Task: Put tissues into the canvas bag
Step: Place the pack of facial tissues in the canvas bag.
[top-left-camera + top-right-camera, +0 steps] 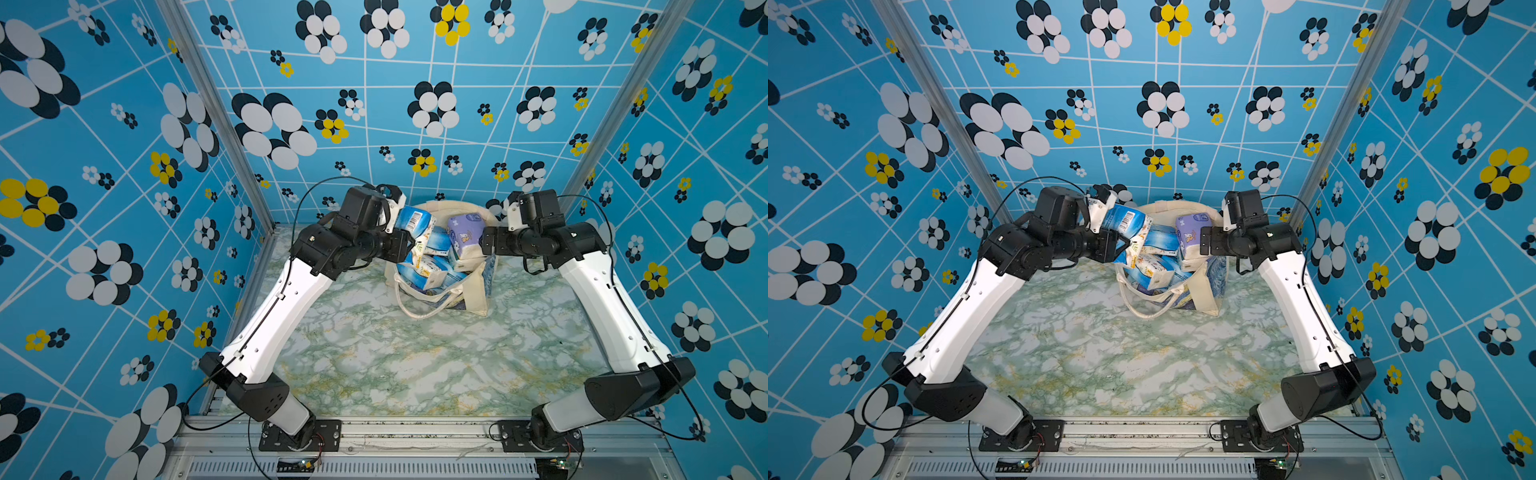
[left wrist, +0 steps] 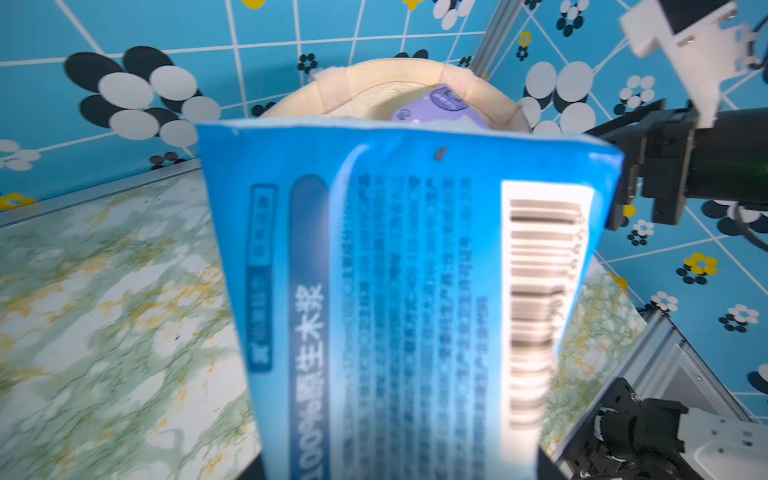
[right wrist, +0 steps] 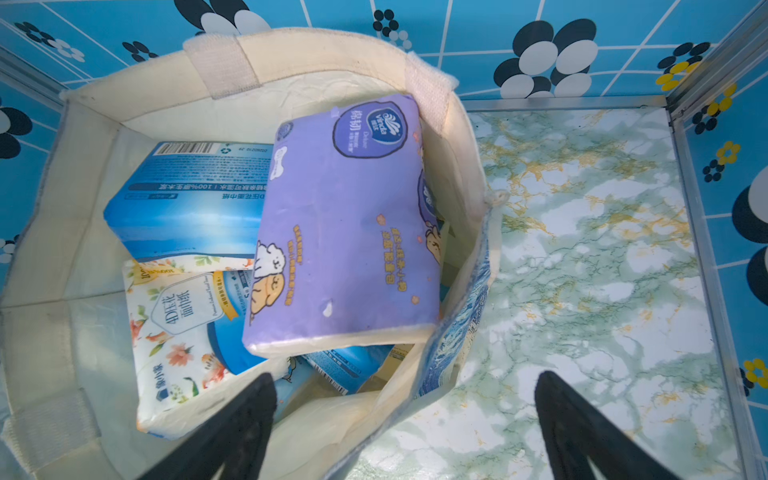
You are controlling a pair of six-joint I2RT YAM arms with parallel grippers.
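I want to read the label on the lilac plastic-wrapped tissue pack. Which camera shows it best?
The right wrist view: the lilac plastic-wrapped tissue pack lies large and unobstructed in the cream canvas bag. Both top views show it small; the left wrist view shows only a sliver.

Green-veined marble tabletop [image 1: 374,361], canvas bag [image 1: 478,291] standing at rear

Both my arms match: left arm [image 1: 286,299] and right arm [image 1: 598,303] carry glossy white forearm shells with small dark holes, matte black joint housings [image 1: 257,392], thin black cables [image 1: 260,325] clipped along them. I see black base plates [image 1: 330,434] with silver screws, red wires beside them, small green-lit circuit board [image 1: 561,462] under each base. White angular wrist bracket [image 2: 702,62] with small screws. On the right gripper [image 3: 405,376], fingers [image 3: 232,428] black, tapered, matte
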